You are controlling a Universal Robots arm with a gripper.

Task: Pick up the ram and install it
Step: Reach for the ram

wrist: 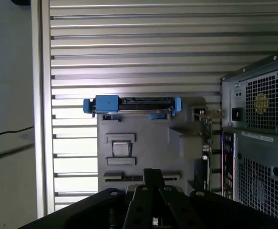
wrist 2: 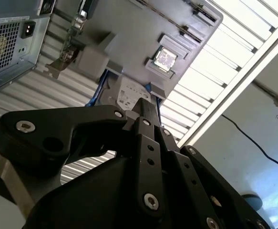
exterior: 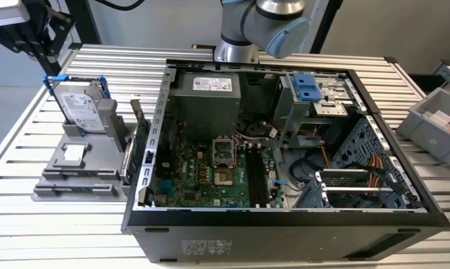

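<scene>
End effector (wrist: 153,172) closed, empty, above grey holder (wrist: 148,140) beside case (wrist: 258,152); hard drive (wrist: 134,102) stands upright in holder.

We see a robotics lab or workshop: a robot arm (exterior: 266,22) stands at a slatted metal table (exterior: 38,224). On it sit an open computer case (exterior: 284,235), motherboard (exterior: 209,174) bare, and a grey jig (exterior: 79,179) holding spare parts, with a parts bin (exterior: 430,126) alongside.

table (exterior: 97,61): under the case and holder
computer case (exterior: 284,224): mid-table, open side up
holder (exterior: 79,179): exterior view's left of the case
hard drive (exterior: 81,109): upright in the holder's far end
ram (exterior: 128,152): in the slots at the holder's near end
bin (exterior: 426,126): exterior view's far right
</scene>
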